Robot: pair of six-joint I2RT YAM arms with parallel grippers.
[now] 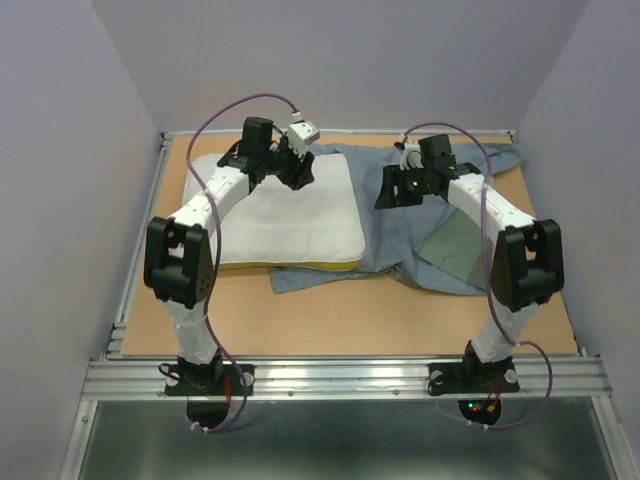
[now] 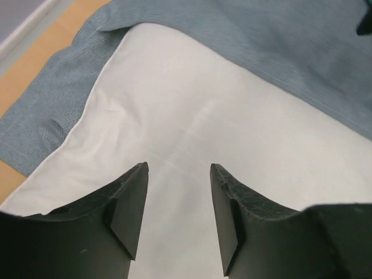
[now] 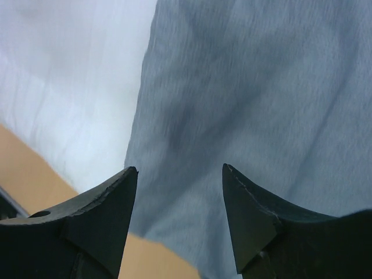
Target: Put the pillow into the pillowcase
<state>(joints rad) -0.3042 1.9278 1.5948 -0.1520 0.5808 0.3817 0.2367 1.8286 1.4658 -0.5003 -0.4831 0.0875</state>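
White quilted pillow (image 1: pixel 290 225) lies flat on the left-centre of the wooden table (image 1: pixel 350 315), yellow band (image 1: pixel 300 266) along its near edge. Grey-blue pillowcase (image 1: pixel 400 240) is spread flat under and to the right of the pillow, reaching to the far right corner. A strip of it pokes out past the pillow's near edge, and a muted green block (image 1: pixel 455 250) shows at its near right. In the top view the pillow sits on top of the case cloth, not inside it.

Left gripper (image 1: pixel 295 172) hangs over the far edge of the pillow, jaws apart, nothing between them. Its wrist view looks down on bare white pillow between the fingers, with grey-blue cloth showing beyond the pillow's far edge and left corner.

Right gripper (image 1: pixel 398 192) hangs over the pillowcase just right of the pillow, jaws also apart and holding nothing. Its wrist view shows grey-blue fabric below the fingers, white pillow to the left and a bit of table at the lower left. Neither gripper touches the cloth.
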